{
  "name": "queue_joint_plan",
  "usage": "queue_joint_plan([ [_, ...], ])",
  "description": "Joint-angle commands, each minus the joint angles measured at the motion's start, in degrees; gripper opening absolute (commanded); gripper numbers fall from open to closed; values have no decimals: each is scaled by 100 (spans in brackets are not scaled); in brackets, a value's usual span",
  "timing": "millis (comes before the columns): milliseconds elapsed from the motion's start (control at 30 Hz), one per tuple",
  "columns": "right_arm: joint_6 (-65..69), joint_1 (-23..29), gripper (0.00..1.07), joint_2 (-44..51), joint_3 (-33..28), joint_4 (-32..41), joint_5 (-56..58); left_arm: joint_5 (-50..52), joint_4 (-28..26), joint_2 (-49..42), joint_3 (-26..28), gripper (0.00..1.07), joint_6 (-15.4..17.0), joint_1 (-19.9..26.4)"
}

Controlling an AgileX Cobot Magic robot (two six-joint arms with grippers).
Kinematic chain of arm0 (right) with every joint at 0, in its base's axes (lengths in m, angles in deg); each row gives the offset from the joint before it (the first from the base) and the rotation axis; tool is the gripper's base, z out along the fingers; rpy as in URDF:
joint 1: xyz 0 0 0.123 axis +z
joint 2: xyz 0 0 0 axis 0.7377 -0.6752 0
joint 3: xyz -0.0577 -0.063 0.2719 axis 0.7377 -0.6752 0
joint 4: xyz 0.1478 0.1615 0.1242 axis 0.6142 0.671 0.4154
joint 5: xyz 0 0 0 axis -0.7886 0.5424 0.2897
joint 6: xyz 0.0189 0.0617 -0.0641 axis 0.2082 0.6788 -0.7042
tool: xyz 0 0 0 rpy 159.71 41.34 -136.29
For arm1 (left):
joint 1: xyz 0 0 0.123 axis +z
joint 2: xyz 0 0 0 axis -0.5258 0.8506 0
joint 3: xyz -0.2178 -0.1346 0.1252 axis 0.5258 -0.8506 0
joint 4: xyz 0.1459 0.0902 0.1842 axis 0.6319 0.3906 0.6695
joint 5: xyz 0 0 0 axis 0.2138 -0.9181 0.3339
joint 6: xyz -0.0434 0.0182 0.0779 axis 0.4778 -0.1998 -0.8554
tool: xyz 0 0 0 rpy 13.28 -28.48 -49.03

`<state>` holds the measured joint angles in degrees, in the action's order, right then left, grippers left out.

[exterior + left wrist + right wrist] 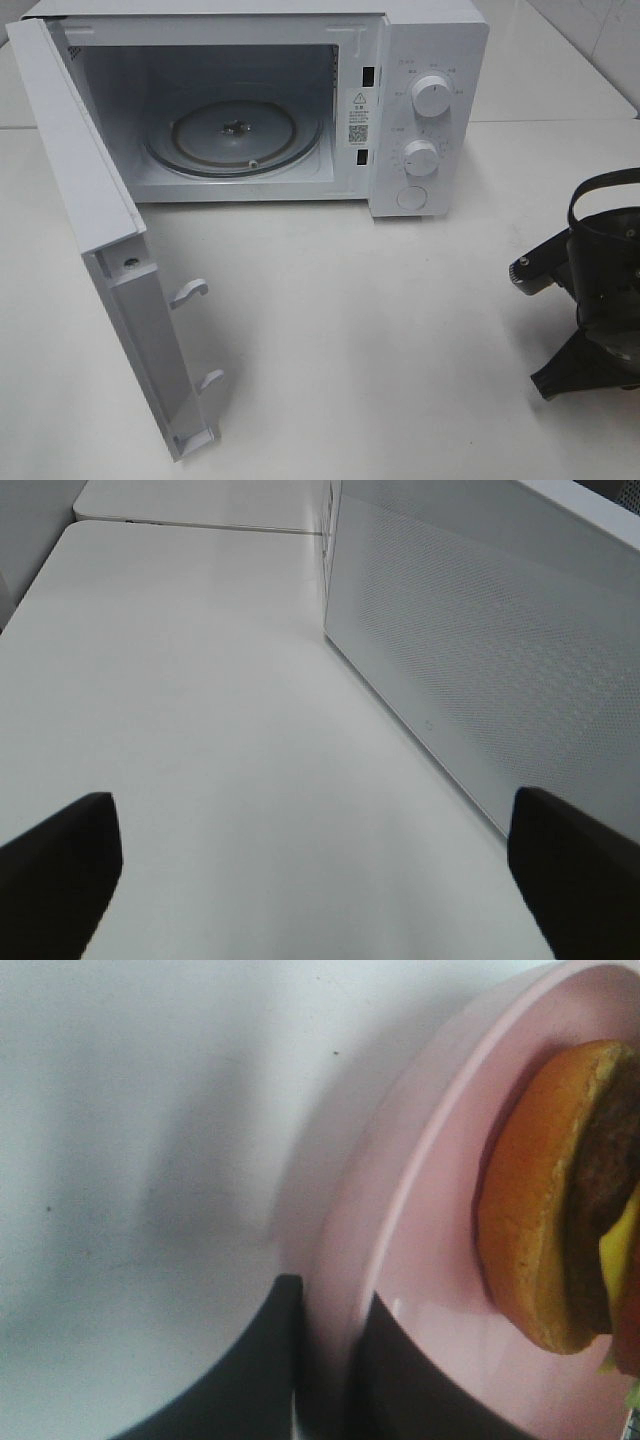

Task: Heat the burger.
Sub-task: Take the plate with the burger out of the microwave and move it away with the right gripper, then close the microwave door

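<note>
White microwave oven (300, 100) on a matte white tabletop (380, 330), smooth painted shell. Door (90, 220) swung fully open to the left of the exterior high view; two hooked latch tabs (190, 291) jut from its inner edge. Cavity pale grey, with a round clear glass turntable (235, 135) lying flat on the floor, ribbed rim catching light. Control panel on the right: two round white knobs, upper knob (432, 96) and lower knob (422, 158), with a round push button (411, 197) below. A warning sticker with a QR code (360, 117) sits on the door frame.

Left wrist view: outer face of the door (480, 650), finely dotted mesh pattern, standing upright beside bare tabletop. Left gripper (310, 880) with dark, rounded fingertips (60, 865) at either edge of the picture; jaws spread wide, holding nothing, touching nothing.

Right wrist view: burger (560, 1200) sitting on a pink plate (420, 1230), glossy, shallow, with a raised rim. Bun golden-brown, domed, faintly speckled; dark coarse patty beneath it, a sliver of yellow cheese, a hint of green lettuce at the edge of the picture. Right gripper (325, 1360): black jaws narrowed onto the plate's rim, one finger either side, pinching it. Whether the plate rests on the tabletop, I cannot tell.

Exterior high view: right arm (595, 290), black, at the right edge, well apart from the oven. Burger and plate are not seen in that view.
</note>
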<state>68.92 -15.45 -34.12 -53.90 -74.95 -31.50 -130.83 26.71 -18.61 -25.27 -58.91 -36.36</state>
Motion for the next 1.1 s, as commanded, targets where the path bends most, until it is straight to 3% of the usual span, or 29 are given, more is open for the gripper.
queue_joint_plan([
  [33, 229, -80, 5, -149, 23, -395, 149, 17, 0, -80, 6, 98, 11, 23],
  [233, 493, -138, 14, -390, 29, -521, -69, 17, 0, -80, 6, 98, 11, 23],
  [400, 493, -138, 30, -372, 63, -476, -143, 17, 0, -80, 6, 98, 11, 23],
  [433, 401, -120, 39, -309, 80, -372, -143, 17, 0, -80, 6, 98, 11, 23],
  [467, 401, -120, 39, -309, 80, -372, -143, 17, 0, -80, 6, 98, 11, 23],
  [600, -86, -120, 51, 160, 160, 57, -201, 17, 0, -80, 6, 98, 11, 23],
  [733, -458, -120, 54, 607, 201, 338, -218, 17, 0, -80, 6, 98, 11, 23],
  [967, -2177, -120, 62, 1862, 201, 1696, -527, 17, 0, -80, 6, 98, 11, 23],
  [1100, -3736, -120, 75, 2693, 201, 2916, -584, 17, 0, -80, 6, 98, 11, 23],
])
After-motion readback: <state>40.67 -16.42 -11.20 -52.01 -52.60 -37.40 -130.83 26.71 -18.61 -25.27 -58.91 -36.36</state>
